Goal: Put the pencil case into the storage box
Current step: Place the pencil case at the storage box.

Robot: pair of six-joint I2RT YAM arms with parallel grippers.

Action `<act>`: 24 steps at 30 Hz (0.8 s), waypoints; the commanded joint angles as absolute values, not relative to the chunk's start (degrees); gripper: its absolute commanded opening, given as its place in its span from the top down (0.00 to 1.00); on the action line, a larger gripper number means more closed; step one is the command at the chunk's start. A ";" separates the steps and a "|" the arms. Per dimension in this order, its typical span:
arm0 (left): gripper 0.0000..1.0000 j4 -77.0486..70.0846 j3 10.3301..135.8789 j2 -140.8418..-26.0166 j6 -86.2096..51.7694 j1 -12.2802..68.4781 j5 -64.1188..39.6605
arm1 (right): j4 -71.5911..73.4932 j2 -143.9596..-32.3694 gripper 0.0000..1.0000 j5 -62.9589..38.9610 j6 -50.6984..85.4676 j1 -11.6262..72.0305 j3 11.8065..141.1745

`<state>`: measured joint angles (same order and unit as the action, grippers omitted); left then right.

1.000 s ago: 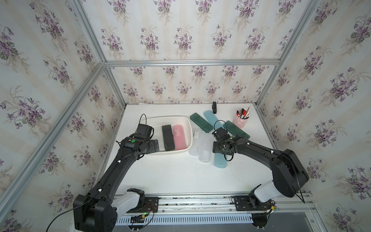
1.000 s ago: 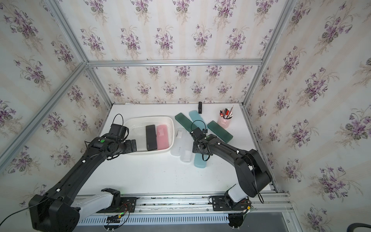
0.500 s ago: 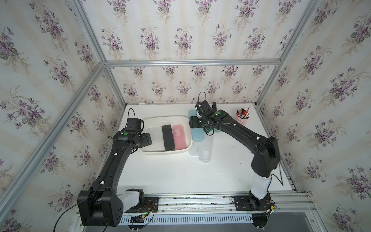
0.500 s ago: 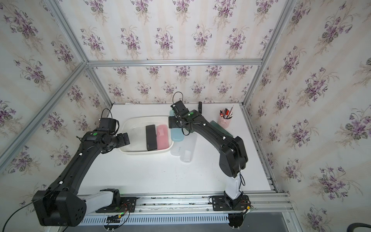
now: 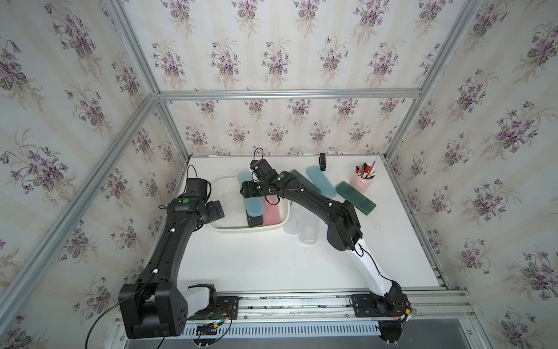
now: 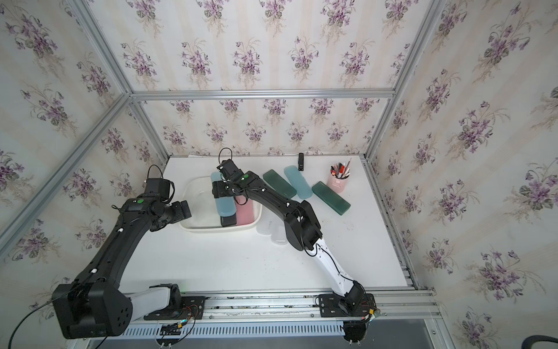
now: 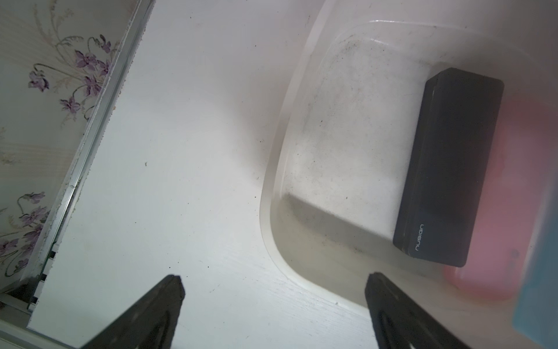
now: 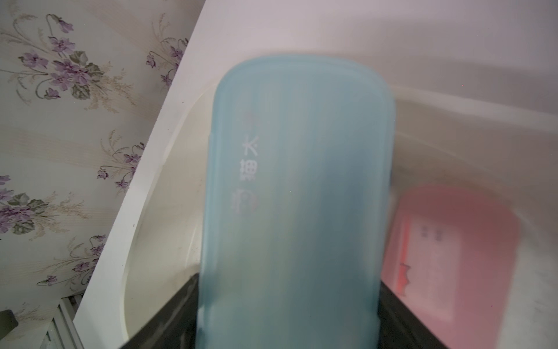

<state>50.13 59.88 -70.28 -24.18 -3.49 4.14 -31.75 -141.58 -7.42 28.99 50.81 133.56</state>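
One blue case [image 8: 296, 181], rigid, light, probably slick, clamped across its width by right gripper [image 5: 252, 190]. Fingers of left gripper [image 7: 273, 284] apart, empty.

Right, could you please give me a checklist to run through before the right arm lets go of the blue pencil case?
1. Grip: the right gripper is shut on the light blue pencil case: ok.
2. Position: the case hangs over the storage box: ok.
3. Landing spot: the black case and the pink case lie under or beside it, and the bare floor is toward the left arm: not ok.
4. The left gripper is open and empty by the box's rim, apart from the held case: ok.
5. Gap between the held case and those below: cannot tell.
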 commanded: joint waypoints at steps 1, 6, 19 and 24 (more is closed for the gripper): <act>0.01 49.31 59.72 -69.60 -24.08 -3.93 4.09 | -22.12 -143.65 0.27 -10.41 34.24 51.93 133.64; 0.01 49.13 59.25 -69.04 -23.34 -4.30 3.57 | -17.14 -147.77 0.27 -11.20 38.13 53.03 133.76; 0.01 48.08 58.46 -69.34 -22.68 -5.10 1.15 | -18.55 -151.35 0.25 -3.14 43.31 53.44 133.86; 0.01 47.74 58.22 -69.68 -22.55 -5.10 0.62 | -19.08 -151.61 0.22 -1.67 43.89 53.40 133.85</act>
